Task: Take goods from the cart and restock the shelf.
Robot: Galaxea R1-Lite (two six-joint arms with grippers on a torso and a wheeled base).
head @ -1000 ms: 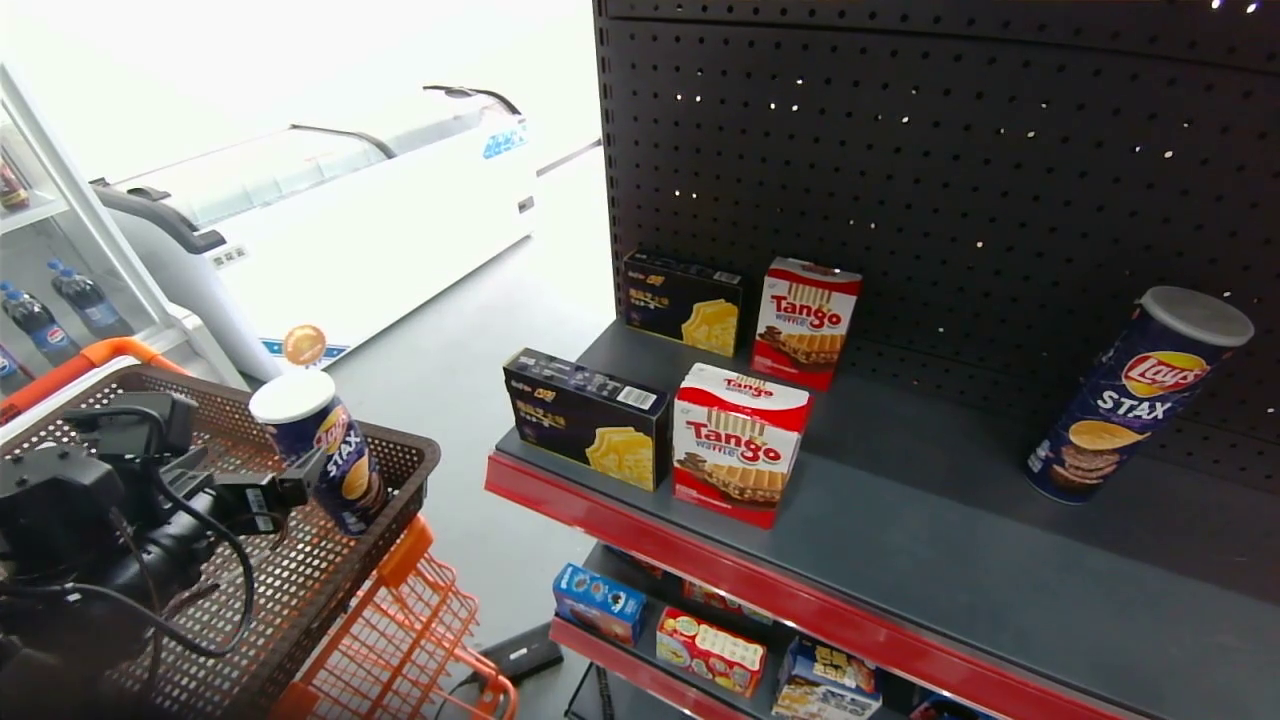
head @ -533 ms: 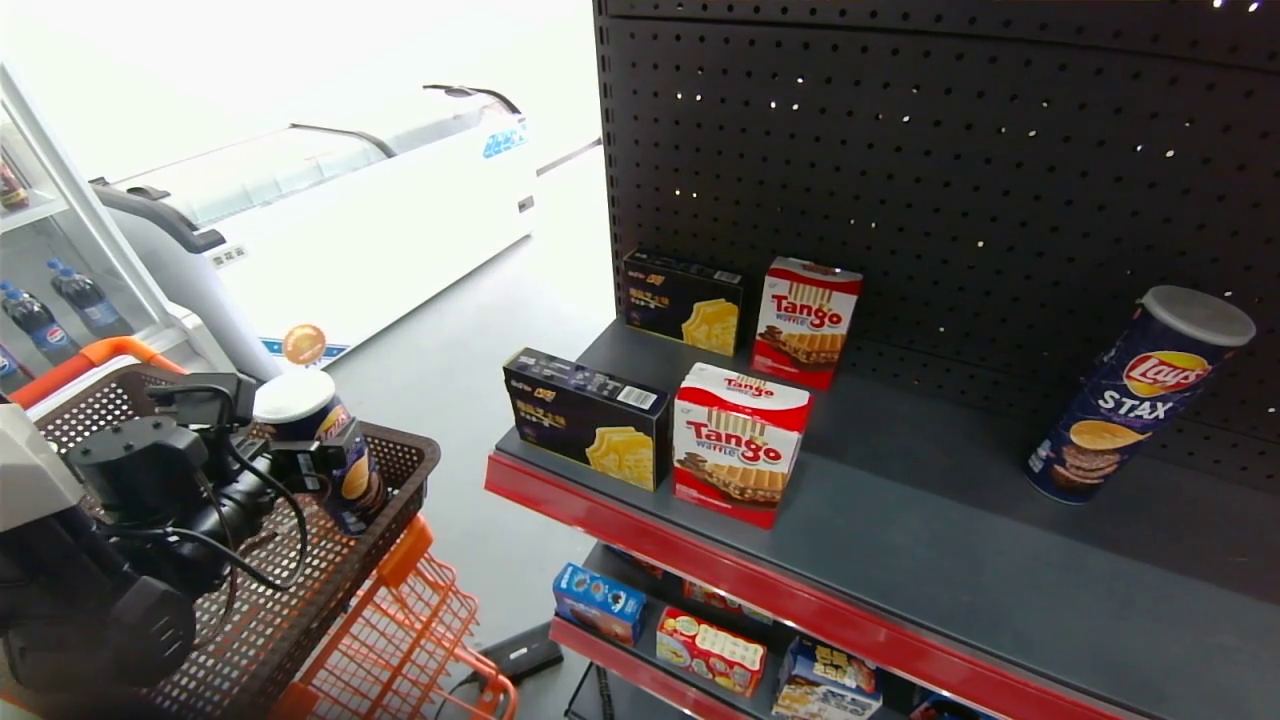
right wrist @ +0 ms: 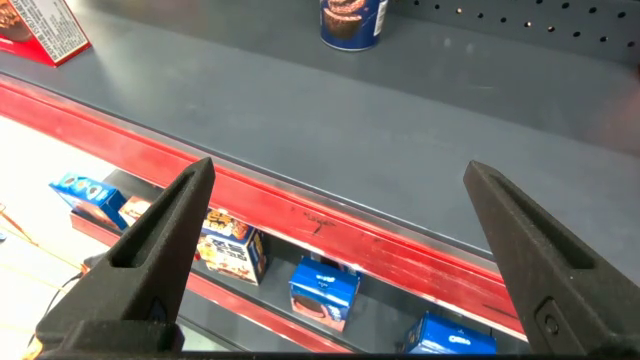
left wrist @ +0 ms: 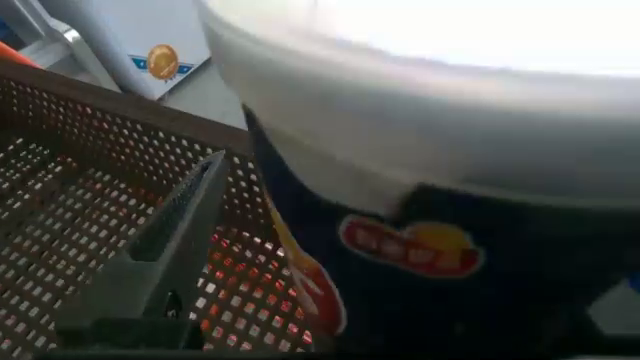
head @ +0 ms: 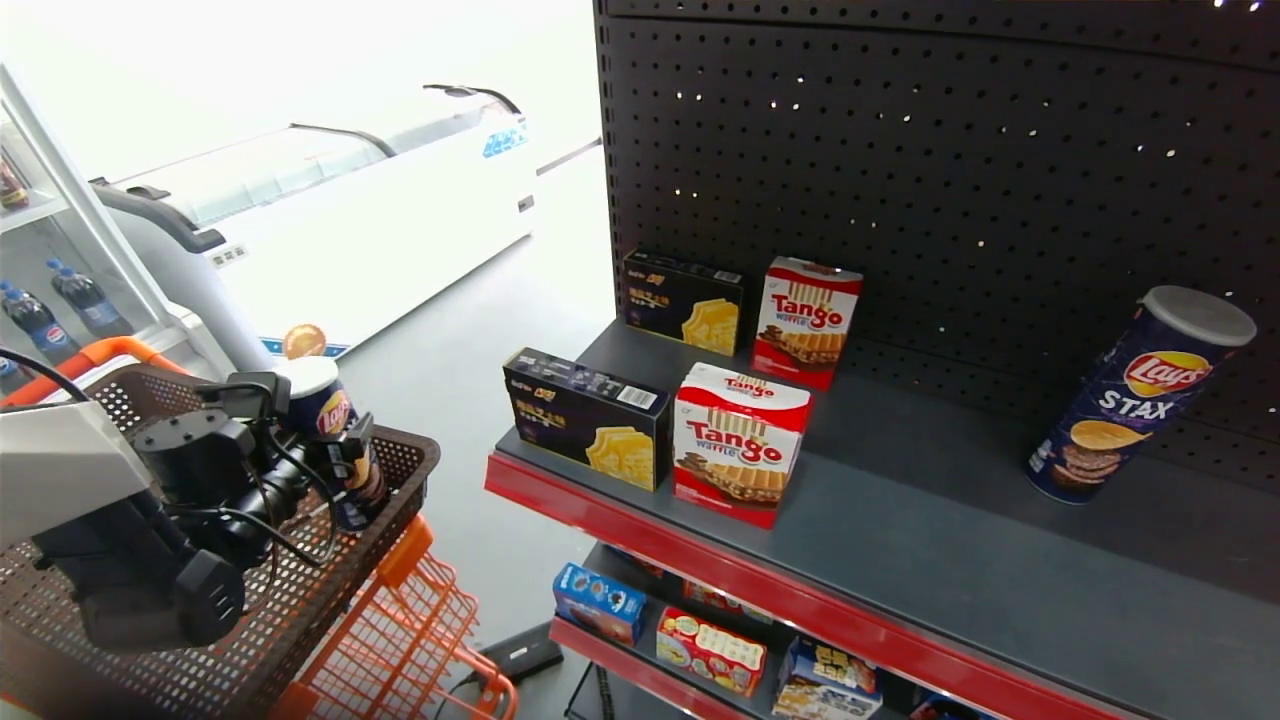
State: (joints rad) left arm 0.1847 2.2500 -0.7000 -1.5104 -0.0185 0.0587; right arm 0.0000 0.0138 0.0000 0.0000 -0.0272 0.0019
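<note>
pick step: left claw [head: 322, 432] spread around chip can [head: 330, 408] at cart [head: 425, 456] corner; next, likely pinch and lift. right claw [right wrist: 340, 255] spread near shelf [right wrist: 400, 110] front edge.

A white chest freezer [head: 370, 215] with curved glass lids stood on the grey floor [head: 480, 330]; beside it, dark soft-drink bottles [head: 88, 300] lined a white-framed cooler [head: 40, 260]; hard bright light washed out the room behind.
</note>
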